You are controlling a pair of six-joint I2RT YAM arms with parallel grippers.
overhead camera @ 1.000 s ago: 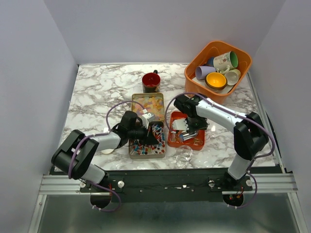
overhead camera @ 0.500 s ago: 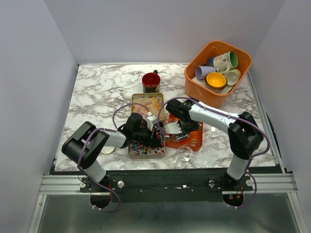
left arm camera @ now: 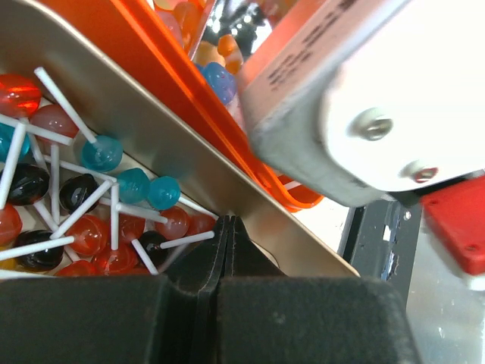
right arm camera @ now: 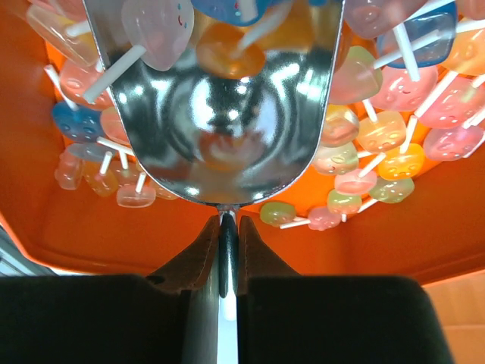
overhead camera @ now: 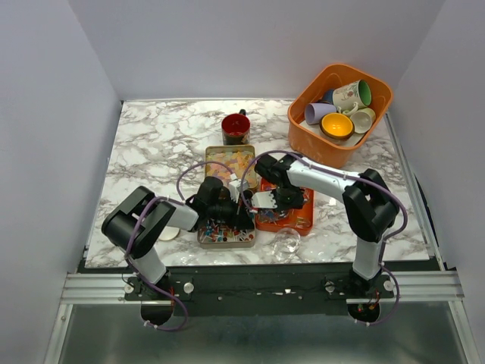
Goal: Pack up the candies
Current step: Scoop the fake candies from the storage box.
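Observation:
The candies are small lollipops on white sticks. Red, blue and dark ones [left arm camera: 102, 152] lie in the metal tin [overhead camera: 204, 241], and pale squares fill a second tin behind it. Pastel ones [right arm camera: 379, 133] lie in the orange tray [overhead camera: 305, 221]. My right gripper [overhead camera: 286, 199] is shut on the handle of a metal scoop [right arm camera: 220, 114], also seen from above [overhead camera: 265, 199]. The scoop lies low in the tray with a few lollipops at its far lip. My left gripper [overhead camera: 241, 216] is shut inside the tin, tips [left arm camera: 227, 221] at the base of the tin's wall [left arm camera: 151, 129]. I see nothing between its fingers.
An orange basket [overhead camera: 299, 114] with several mugs stands at the back right. A red mug [overhead camera: 236, 127] stands behind the tin. A clear round piece [overhead camera: 286, 241] lies near the front edge and a white disc [overhead camera: 168, 233] lies left of the tin.
My right gripper and scoop moved left toward the tin, and the orange tray slid left with them. My left gripper pushed further right in the tin, which slid left.

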